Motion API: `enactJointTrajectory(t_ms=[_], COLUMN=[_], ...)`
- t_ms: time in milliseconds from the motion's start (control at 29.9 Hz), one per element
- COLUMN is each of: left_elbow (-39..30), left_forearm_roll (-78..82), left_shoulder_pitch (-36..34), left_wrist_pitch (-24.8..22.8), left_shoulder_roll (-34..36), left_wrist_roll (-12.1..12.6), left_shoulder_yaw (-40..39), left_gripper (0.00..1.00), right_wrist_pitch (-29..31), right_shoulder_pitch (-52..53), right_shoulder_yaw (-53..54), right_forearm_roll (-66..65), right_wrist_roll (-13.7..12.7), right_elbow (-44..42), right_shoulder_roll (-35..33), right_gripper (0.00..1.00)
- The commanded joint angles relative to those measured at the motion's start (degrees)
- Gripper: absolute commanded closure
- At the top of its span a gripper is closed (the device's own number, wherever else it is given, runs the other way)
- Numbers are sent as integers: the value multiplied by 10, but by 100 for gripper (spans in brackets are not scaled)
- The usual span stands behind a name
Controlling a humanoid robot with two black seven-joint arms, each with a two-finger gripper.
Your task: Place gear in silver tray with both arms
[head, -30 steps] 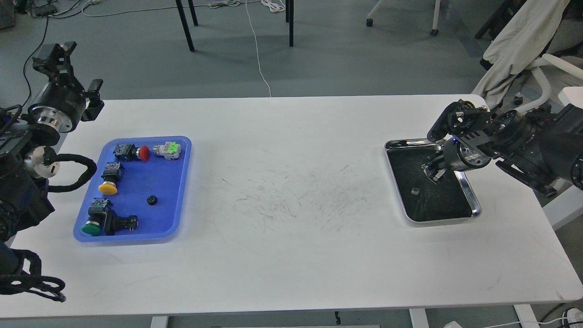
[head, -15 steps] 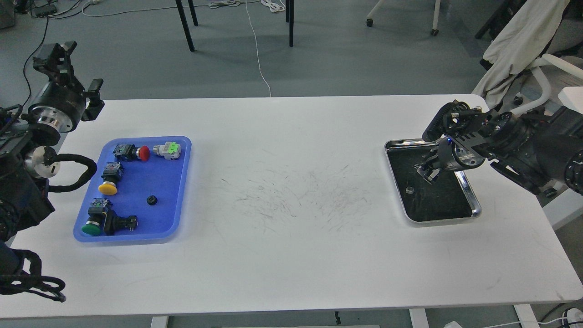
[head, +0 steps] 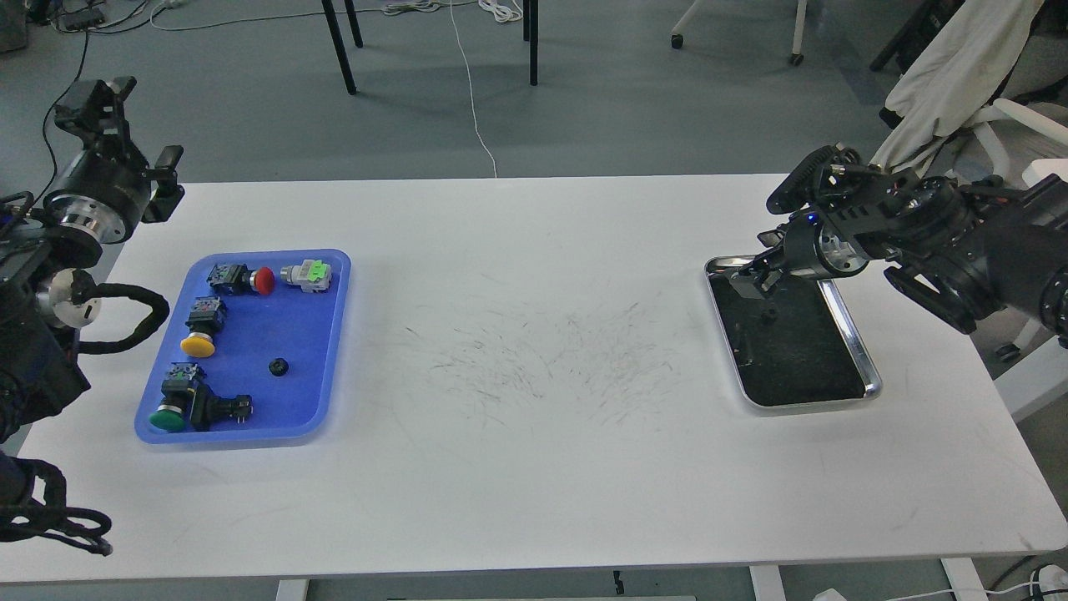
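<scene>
1. Compared with the earlier frames, the right hand (head: 758, 274) has been drawn back toward the far left corner of the silver tray (head: 853, 334); it was over the tray's middle before.
2. The small dark speck seen in the tray has shifted with it and now lies just beyond the fingertips; whether it is the gear or a reflection cannot be told.
3. The right hand's fingers are apart.
4. The left hand (head: 93, 98) is held raised off the far left corner of the worktop (head: 534, 467), as before; its fingers are wide apart.
5. The silver tray lies flat at the right of the worktop, its long axis running near to far, tilted slightly leftward at the far end.
6. The blue tray (head: 313, 392) with push-buttons and a small black gear (head: 278, 366) is unchanged at the left.
</scene>
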Motion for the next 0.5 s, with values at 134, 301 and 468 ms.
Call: enactJointTrajectory(t_ms=[134,301,468], left_elbow=[-7,-23,-76], left_forearm_roll=[1,3,9], left_shoulder_pitch=[-6,-11,-10], left_wrist_pitch=[0,0,0], left_shoulder_roll=[15,13,42], left_wrist_roll=[-7,-6,0], left_shoulder_yaw=[44,45,46], left_gripper=[2,2,2], right_wrist_pitch=[-1,-4,-4], right_shoulder_pitch=[6,4,-3], right_shoulder_yaw=[69,82,103], right_forearm_roll=[93,105,105], right_wrist_roll=[0,0,0], right_elbow=[-15,-19,-18], right_shoulder_roll=[-26,-50,-54], right_gripper=[18,18,18])
